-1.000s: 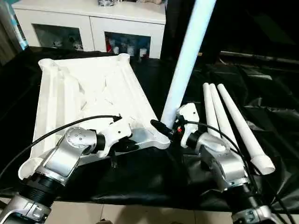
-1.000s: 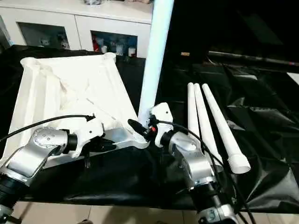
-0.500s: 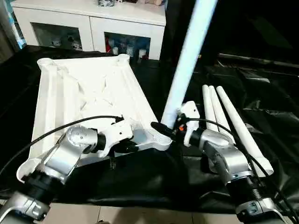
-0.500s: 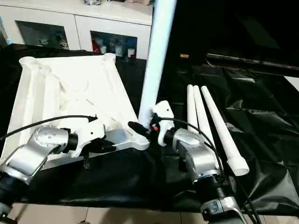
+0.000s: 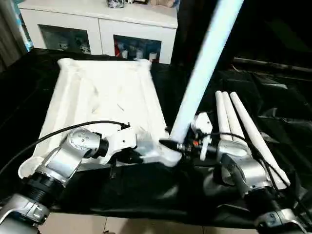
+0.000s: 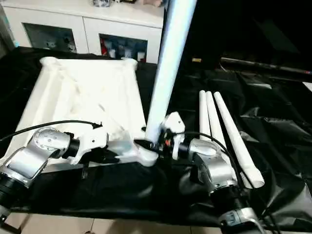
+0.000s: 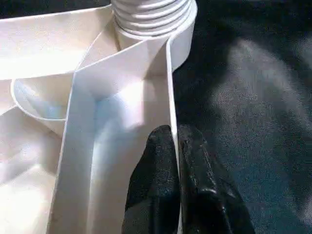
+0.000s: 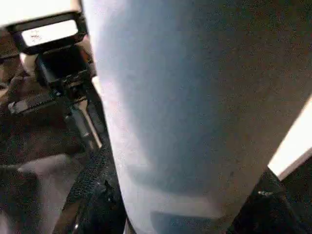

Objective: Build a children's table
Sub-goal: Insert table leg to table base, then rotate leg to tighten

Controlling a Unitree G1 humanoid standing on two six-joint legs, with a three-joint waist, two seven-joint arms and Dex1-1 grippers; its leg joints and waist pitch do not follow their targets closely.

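The children's table top (image 5: 105,97) lies upside down, ribs up, on the black-draped table. My left gripper (image 5: 141,155) is shut on the thin rim wall of its near edge; the black fingers (image 7: 158,161) pinch that wall from both sides. One white leg (image 5: 204,68) stands in the near right corner socket (image 5: 168,155), leaning up and to the right, with its threaded end (image 7: 151,14) at the socket. My right gripper (image 5: 175,144) is shut on the foot of this leg, and its fingers (image 8: 95,195) wrap the tube (image 8: 195,97). Three more legs (image 5: 236,122) lie side by side to the right.
A white cabinet with glass doors (image 5: 97,24) stands behind the table. Crumpled black cloth (image 5: 278,92) covers the table's right side. The table's front edge (image 5: 146,212) runs just under my forearms, with pale floor below.
The camera has shifted. The standing leg leans a little further right, and my right wrist has shifted slightly at the same height beside it. Both grips are unchanged.
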